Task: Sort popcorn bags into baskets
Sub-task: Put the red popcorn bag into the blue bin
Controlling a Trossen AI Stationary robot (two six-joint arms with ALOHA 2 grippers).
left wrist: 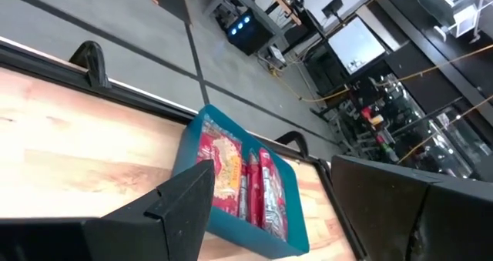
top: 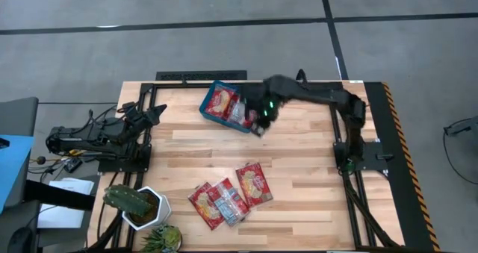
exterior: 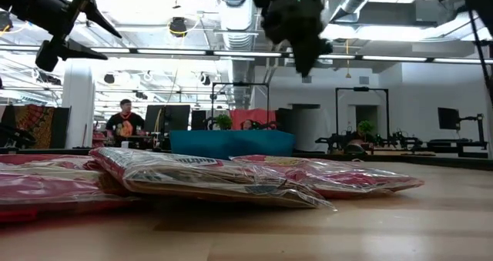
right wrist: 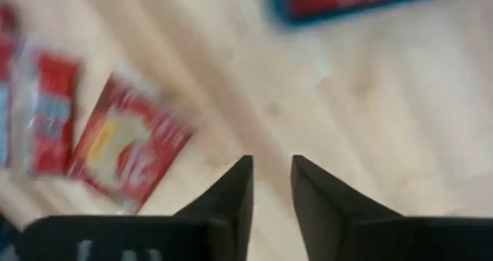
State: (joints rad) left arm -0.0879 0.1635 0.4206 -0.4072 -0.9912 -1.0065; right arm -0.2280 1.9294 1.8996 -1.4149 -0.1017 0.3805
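Observation:
The teal basket [top: 224, 107] stands at the table's far side with a few red popcorn bags [top: 222, 102] lying in it; it also shows in the left wrist view [left wrist: 239, 215] and the low view [exterior: 231, 144]. Several more bags [top: 228, 197] lie flat on the table near its front edge, partly overlapping; they also show in the low view [exterior: 208, 176]. My right gripper [top: 261, 125] hangs above the table by the basket's right corner. Its fingers [right wrist: 271, 165] stand a narrow gap apart with nothing between them. My left gripper [top: 153, 113] rests at the table's left edge, partly open and empty.
A white pot with a cactus [top: 138, 204] and a small green plant [top: 164, 238] stand at the near left corner. Black frame rails run along the table's left, far and right sides. Bare wood lies between the basket and the loose bags. A person [exterior: 125, 122] sits far behind the table.

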